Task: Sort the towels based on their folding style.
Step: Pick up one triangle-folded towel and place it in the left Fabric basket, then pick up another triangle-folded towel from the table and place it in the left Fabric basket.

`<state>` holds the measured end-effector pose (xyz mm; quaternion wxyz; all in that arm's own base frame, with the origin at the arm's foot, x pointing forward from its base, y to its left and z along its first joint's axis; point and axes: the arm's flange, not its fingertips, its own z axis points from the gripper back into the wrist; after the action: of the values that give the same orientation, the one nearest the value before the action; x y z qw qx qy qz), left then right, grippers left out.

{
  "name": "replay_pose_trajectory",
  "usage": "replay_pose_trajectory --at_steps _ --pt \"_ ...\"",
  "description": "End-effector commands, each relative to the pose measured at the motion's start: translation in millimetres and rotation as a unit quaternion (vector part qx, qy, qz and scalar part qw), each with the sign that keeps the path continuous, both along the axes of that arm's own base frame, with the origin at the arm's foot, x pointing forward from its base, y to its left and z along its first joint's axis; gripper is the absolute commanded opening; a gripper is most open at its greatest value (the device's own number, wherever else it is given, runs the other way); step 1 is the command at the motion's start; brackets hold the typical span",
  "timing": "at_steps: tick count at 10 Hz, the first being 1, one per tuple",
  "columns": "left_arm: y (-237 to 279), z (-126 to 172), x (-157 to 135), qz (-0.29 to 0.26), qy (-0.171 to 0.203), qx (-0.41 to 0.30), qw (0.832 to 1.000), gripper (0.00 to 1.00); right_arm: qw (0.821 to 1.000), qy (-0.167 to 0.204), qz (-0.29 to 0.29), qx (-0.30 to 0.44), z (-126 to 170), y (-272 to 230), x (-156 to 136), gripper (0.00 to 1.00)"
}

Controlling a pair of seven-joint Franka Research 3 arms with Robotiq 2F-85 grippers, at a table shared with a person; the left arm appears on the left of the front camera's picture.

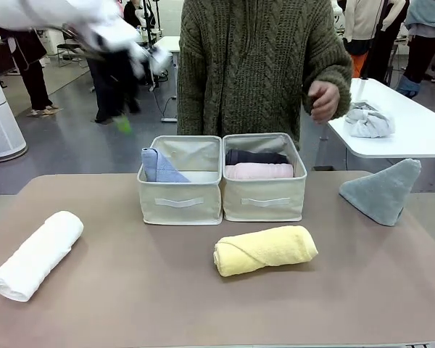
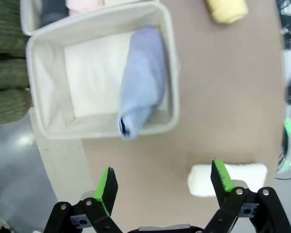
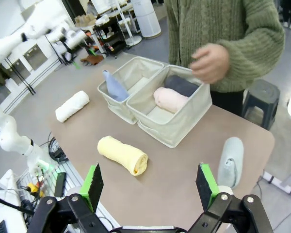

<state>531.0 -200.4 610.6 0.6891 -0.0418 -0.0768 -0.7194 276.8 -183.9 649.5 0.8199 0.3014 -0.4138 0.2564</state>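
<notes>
Grey floor [image 1: 80, 152], white table [image 1: 420, 132] (far right)

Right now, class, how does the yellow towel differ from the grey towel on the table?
The yellow towel is a roll lying on its side; the grey towel is a cone-like triangle, tip up. The yellow towel sits mid-table, the grey towel near the right edge. Both lie outside the bins.

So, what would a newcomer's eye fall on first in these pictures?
Mid-table, the left bin holds a blue towel, the right bin a pink roll and a dark grey roll. A yellow roll lies in front, a white roll far left, a grey cone far right.
</notes>
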Motion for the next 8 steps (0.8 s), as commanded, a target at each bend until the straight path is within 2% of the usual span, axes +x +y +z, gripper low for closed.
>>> replay_pose_trajectory --at_steps 1,3,5,7,8 --pt "93.4 22.1 -22.3 0.045 0.024 -0.065 0.997 1.0 1.0 0.0 0.005 0.002 0.1 0.6 1.0 1.0" --pt "172.3 38.4 -46.8 0.106 0.004 -0.136 0.985 1.0 1.0 0.0 0.005 0.002 0.1 0.6 1.0 1.0" --pt "226.7 42.4 -66.1 0.154 -0.005 -0.168 0.974 1.0 1.0 0.0 0.005 0.002 0.1 0.6 1.0 1.0" --pt "231.2 35.6 -70.6 0.175 -0.004 -0.147 0.974 1.0 1.0 0.0 0.005 0.002 0.1 0.6 1.0 1.0" --pt "250.3 47.8 -64.2 0.168 0.01 -0.156 0.973 1.0 1.0 0.0 0.005 0.002 0.1 0.6 1.0 1.0"
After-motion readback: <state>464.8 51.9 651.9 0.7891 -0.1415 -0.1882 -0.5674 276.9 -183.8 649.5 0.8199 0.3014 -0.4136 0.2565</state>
